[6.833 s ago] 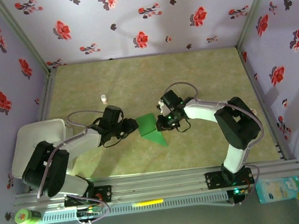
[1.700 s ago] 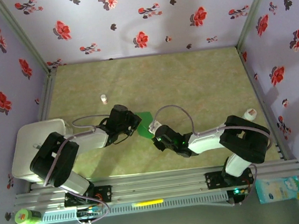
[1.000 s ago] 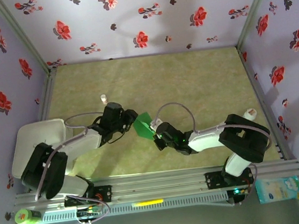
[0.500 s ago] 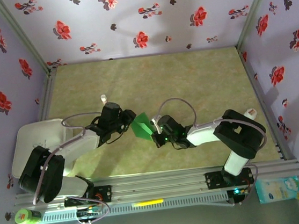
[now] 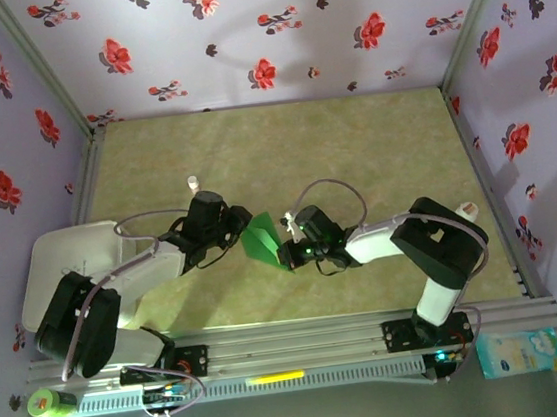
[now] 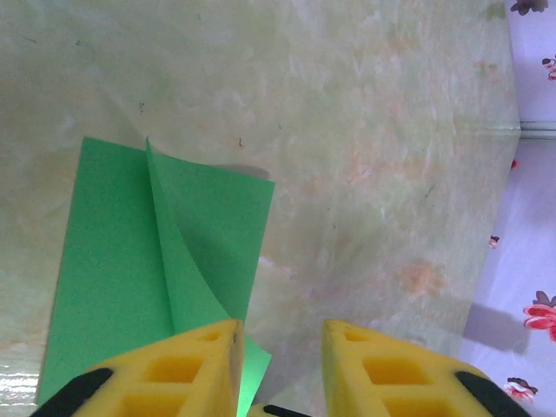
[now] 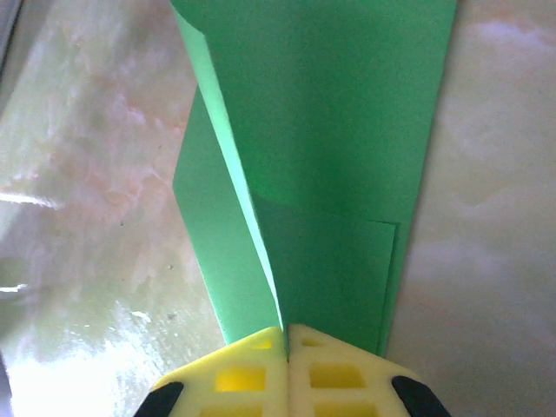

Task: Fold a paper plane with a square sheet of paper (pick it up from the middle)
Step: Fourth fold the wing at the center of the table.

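Observation:
The bright-green sheet of paper (image 5: 260,239) lies folded on the table between my two grippers. One flap stands up along a centre crease (image 7: 234,174). In the right wrist view, my right gripper (image 7: 285,330) is shut on the near end of that raised crease. In the top view it sits at the paper's lower right corner (image 5: 286,256). My left gripper (image 5: 243,223) is at the paper's upper left edge. Its yellow fingers (image 6: 200,356) stand apart, open (image 6: 280,334), and a corner of the green paper (image 6: 113,261) reaches in beside the left finger.
A tiny white bottle (image 5: 193,183) stands behind the left arm. A white tray (image 5: 68,263) lies at the table's left edge. Flowered walls close three sides. The far half of the table (image 5: 352,150) is bare.
The right gripper has moved left with the paper, whose free end shifted slightly left. The left gripper stayed at the paper's edge and its jaws narrowed.

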Tool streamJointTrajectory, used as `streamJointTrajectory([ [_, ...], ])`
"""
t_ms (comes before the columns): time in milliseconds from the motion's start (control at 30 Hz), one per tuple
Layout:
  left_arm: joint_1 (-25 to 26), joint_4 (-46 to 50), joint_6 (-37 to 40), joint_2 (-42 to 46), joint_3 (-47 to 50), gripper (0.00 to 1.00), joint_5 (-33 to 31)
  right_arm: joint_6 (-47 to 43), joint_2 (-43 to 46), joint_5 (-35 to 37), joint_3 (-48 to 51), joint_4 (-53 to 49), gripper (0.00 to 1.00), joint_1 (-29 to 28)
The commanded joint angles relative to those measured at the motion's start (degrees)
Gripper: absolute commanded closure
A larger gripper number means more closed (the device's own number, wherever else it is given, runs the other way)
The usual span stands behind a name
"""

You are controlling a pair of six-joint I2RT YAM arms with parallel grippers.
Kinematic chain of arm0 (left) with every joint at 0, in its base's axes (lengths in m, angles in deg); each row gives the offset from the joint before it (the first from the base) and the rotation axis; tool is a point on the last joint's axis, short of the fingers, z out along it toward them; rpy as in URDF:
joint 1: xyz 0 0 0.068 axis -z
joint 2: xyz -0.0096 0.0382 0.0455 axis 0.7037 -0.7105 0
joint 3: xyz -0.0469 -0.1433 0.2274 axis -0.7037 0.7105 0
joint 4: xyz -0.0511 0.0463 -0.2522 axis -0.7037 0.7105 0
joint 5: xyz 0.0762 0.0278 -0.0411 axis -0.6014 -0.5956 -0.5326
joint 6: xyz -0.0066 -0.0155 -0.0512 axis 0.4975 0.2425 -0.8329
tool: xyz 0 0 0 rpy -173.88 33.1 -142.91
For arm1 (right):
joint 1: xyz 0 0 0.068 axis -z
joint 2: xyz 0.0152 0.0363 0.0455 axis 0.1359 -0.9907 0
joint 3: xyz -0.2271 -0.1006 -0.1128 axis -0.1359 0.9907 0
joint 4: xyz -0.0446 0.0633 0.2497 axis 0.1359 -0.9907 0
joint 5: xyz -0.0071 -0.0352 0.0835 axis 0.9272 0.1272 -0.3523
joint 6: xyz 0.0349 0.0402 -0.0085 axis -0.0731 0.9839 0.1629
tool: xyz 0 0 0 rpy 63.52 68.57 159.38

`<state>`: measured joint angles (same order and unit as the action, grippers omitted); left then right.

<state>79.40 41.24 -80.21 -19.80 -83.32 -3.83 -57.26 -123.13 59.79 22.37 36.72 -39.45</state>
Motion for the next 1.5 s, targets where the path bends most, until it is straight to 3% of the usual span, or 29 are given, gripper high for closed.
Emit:
streamJointTrajectory([
  [0, -0.5, -1.4, 2.2, 0.0, 0.9, 0.74, 0.1, 4.3, -1.3, -4.7, -1.0, 2.4, 1.00, 1.5],
  [333, -0.5, -5.9, 2.6, -4.2, 0.7, 0.82, 4.4, 11.3, -3.6, -8.0, 1.1, 10.4, 1.00, 3.7],
  [867, -0.2, -10.4, 1.6, -11.8, 0.9, 0.90, 7.4, 12.1, -4.6, -5.1, 2.2, 9.2, 1.00, 3.8],
  [1467, 0.8, -19.0, 0.7, -17.3, 0.3, 0.92, 10.3, 14.4, -4.0, -4.1, 5.3, 13.2, 1.00, 4.2],
])
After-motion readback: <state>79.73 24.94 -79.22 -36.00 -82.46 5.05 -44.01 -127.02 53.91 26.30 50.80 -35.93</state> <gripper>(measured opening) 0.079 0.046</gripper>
